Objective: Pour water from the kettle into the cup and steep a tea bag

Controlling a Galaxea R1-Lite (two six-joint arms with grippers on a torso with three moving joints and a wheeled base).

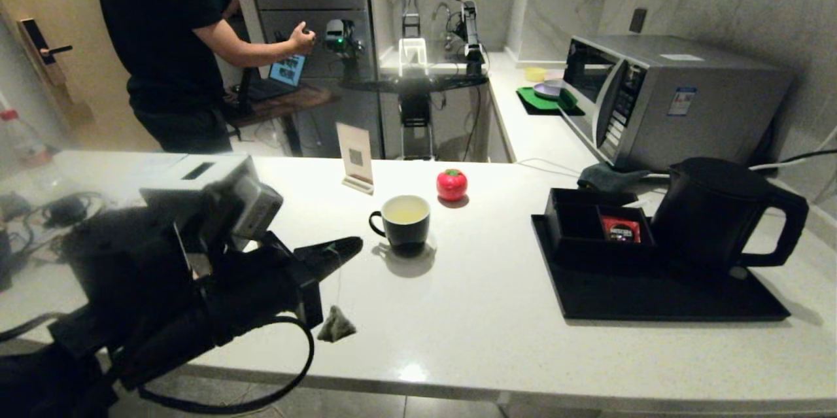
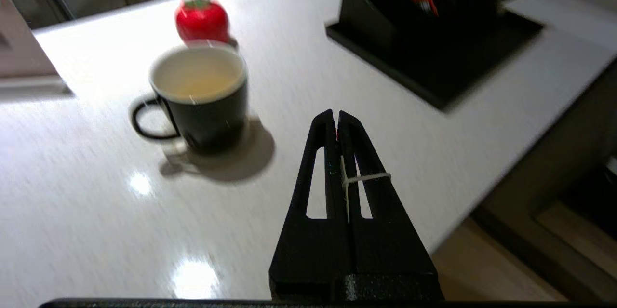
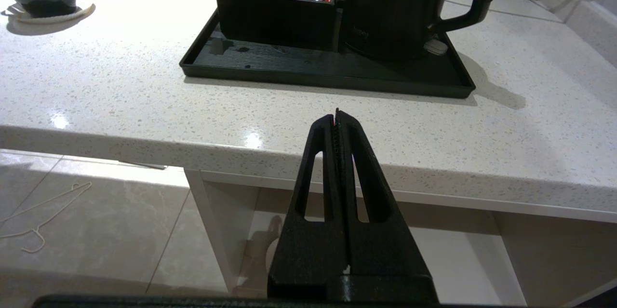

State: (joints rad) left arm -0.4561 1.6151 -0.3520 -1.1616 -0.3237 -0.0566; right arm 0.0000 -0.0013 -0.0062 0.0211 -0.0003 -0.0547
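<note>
The black cup (image 1: 404, 221) (image 2: 200, 100) stands mid-counter, its cream inside holding pale yellowish water (image 1: 405, 210). My left gripper (image 1: 350, 246) (image 2: 336, 116) hovers just left of and in front of the cup, shut on the tea bag's white string (image 2: 359, 179). The grey-green pyramid tea bag (image 1: 336, 326) hangs below it near the counter's front edge; I cannot tell if it touches the counter. The black kettle (image 1: 716, 215) (image 3: 395, 6) sits upright on the black tray (image 1: 660, 294) at right. My right gripper (image 3: 336, 115) is shut with nothing in it, above counter level at the counter's front edge, out of the head view.
A black compartment box (image 1: 598, 225) with a red sachet (image 1: 620, 229) stands on the tray beside the kettle. A red tomato-shaped object (image 1: 451, 184) and a small sign card (image 1: 356, 157) sit behind the cup. A microwave (image 1: 660, 101) is at back right. A person (image 1: 173, 45) stands beyond the counter.
</note>
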